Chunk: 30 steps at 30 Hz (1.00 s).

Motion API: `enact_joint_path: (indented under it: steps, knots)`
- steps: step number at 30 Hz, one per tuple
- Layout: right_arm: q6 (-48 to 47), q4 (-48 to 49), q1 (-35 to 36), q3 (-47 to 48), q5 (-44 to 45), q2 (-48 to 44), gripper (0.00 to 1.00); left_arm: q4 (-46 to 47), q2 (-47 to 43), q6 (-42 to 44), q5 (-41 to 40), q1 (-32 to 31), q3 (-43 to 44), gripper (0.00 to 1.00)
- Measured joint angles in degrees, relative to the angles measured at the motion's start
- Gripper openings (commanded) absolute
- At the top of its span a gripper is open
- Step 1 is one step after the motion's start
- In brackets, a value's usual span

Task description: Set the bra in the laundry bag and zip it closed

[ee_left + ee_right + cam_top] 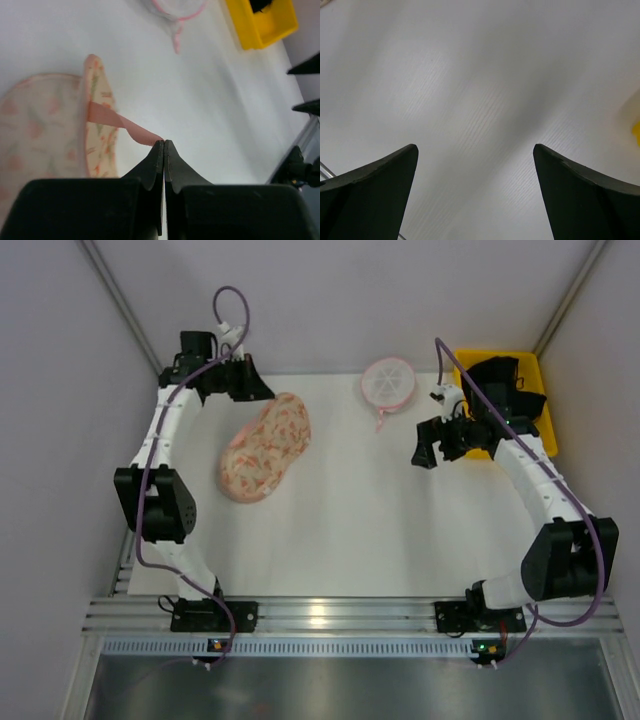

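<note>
The laundry bag (265, 448), cream mesh with pink-red speckles, lies on the white table at the left. My left gripper (262, 390) is at its far end, shut on a pink ribbon tab (125, 124) that runs taut from the bag's edge (97, 125) to the gripper (164, 142). The black bra (495, 375) lies in a yellow bin (535, 375) at the back right, partly hidden by the right arm; it also shows in the left wrist view (261, 4). My right gripper (425, 455) is open and empty over bare table (475, 150).
A small round white mesh disc with a pink rim and cord (388, 383) lies at the back centre; it also shows in the left wrist view (175, 10). The yellow bin (260, 27) stands beside the right wall. Grey walls enclose the table.
</note>
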Motion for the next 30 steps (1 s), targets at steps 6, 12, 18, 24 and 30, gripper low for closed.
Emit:
enact_joint_path:
  steps: [6,12,18,24,30]
  knots:
    - [-0.26,-1.14,-0.81,1.9,-0.11,0.26,0.99,1.99,-0.85,-2.05,0.92,-20.13,-2.54,0.0]
    - [-0.17,-3.08,-4.2,1.79,-0.13,0.2,0.99,9.75,3.67,-8.72,-0.22,-37.66,-4.22,0.22]
    - [-0.2,-3.87,-5.07,0.39,0.2,-1.2,0.99,14.51,13.11,-14.71,-3.21,-40.96,0.61,0.5]
    - [-0.26,-4.17,-5.07,-0.52,0.11,-1.66,0.97,15.54,12.11,-14.75,-7.45,-38.01,-0.28,0.47]
    - [-1.31,-4.26,-4.7,-0.52,0.0,-0.96,0.95,15.52,9.07,-12.7,-11.1,-30.69,-4.68,0.41]
